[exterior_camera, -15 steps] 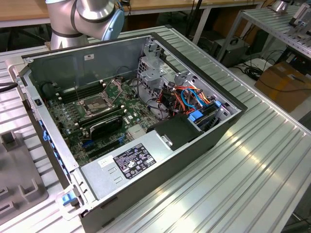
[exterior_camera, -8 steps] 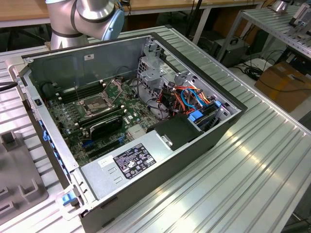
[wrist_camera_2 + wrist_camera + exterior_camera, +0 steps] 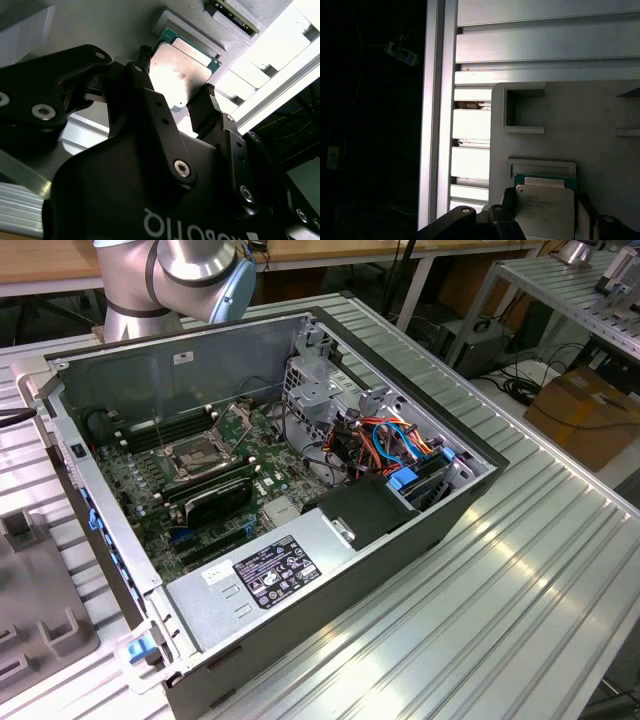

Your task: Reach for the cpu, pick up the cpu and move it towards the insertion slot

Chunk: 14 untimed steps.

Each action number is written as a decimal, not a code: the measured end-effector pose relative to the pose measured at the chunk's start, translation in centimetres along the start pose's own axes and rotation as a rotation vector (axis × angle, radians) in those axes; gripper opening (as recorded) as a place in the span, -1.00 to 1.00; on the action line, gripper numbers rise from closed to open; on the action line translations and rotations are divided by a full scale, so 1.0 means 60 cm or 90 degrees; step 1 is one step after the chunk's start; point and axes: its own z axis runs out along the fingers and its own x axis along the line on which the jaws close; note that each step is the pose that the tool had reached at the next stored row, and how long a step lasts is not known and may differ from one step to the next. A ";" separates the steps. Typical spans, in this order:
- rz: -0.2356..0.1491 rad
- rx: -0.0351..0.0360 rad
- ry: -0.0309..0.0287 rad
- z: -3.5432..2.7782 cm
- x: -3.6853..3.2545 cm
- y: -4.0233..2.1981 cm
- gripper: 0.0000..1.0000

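In both wrist views we saw the pincer [image 3: 177, 69] [image 3: 545, 197] straddling the cpu [image 3: 182, 82] [image 3: 545, 212], which was held just above its recess in a grey holder [image 3: 600, 130] on the ribbed desk [image 3: 545, 45]. The pincer pinched the chip by its edges. In the exterior view the insertion slot [image 3: 195, 455] sat on the board inside the open computer case [image 3: 200, 370], at eleven o'clock from the power supply [image 3: 265, 575], and the arm [image 3: 190, 270] stood at twelve o'clock from the slot, beyond the case's far wall.
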 end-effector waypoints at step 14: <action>0.000 0.0006 0.0000 -0.013 0.000 0.000 0.09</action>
